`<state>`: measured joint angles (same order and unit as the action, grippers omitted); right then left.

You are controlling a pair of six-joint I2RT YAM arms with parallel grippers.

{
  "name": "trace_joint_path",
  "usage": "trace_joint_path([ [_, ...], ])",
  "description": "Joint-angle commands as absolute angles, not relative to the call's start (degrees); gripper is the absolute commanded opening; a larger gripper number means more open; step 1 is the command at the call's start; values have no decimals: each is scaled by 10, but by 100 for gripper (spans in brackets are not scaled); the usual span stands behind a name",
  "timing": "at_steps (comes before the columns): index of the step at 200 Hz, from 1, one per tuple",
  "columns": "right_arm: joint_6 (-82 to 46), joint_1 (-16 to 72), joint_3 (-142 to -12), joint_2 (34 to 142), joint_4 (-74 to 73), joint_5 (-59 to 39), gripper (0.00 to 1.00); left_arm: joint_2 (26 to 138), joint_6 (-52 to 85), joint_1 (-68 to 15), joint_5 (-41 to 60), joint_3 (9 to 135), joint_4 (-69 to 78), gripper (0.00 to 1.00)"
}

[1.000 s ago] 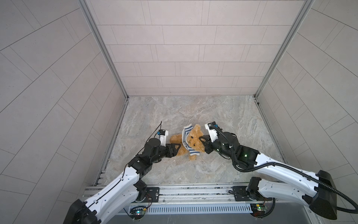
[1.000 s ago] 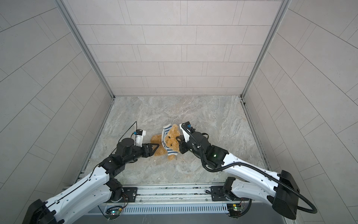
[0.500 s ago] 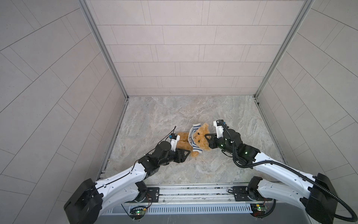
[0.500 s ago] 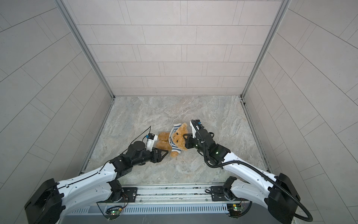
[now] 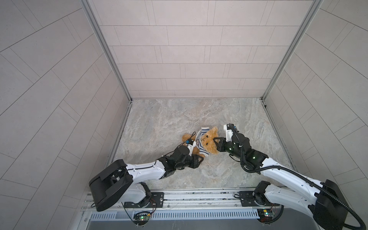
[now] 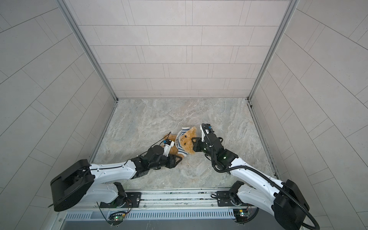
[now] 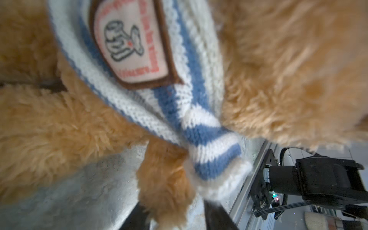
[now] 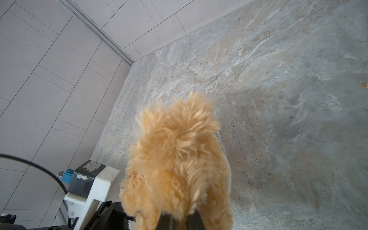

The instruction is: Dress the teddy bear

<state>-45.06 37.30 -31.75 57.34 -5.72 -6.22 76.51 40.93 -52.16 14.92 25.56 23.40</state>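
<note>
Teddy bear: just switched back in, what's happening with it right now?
The teddy bear lies on the table with the striped shirt bunched around its neck, not yet pulled down. The right gripper is shut on fur at its head. The left gripper straddles a paw by the sleeve; a grip is unclear.

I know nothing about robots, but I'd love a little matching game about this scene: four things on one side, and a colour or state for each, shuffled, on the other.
Things:
1. teddy bear
2. shirt
3. badge
4. right arm's fingers

Descriptions:
A. blue and white stripes
B. closed on golden fur
C. pale, brown-edged
D. golden-brown, fluffy

Pairs: 1-D, 2-A, 3-C, 4-B.
</note>
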Motion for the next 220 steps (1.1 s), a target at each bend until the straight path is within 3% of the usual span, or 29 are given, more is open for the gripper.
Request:
trace_joint_path([
  [1, -464, 364, -307, 551, -71, -63, 4, 772, 409, -523, 147, 274, 270, 23],
  [11, -460, 359, -306, 546, -62, -65, 11, 770, 410, -523, 150, 273, 271, 9],
  [27, -443, 356, -311, 534, -31, -58, 26, 756, 411, -524, 145, 267, 263, 0],
  [43, -418, 353, -315, 515, 1, -51, 44, 734, 406, -523, 135, 264, 245, 0],
  [66, -385, 348, -324, 490, 45, -49, 61, 705, 395, -523, 121, 264, 214, 0],
  [124, -278, 383, -350, 431, 136, -68, 89, 666, 384, -513, 127, 279, 177, 0],
  [178, -267, 403, -348, 454, 136, -61, 91, 664, 382, -505, 145, 281, 177, 0],
  [220, -261, 403, -372, 523, 88, -59, 72, 663, 381, -505, 155, 274, 183, 0],
])
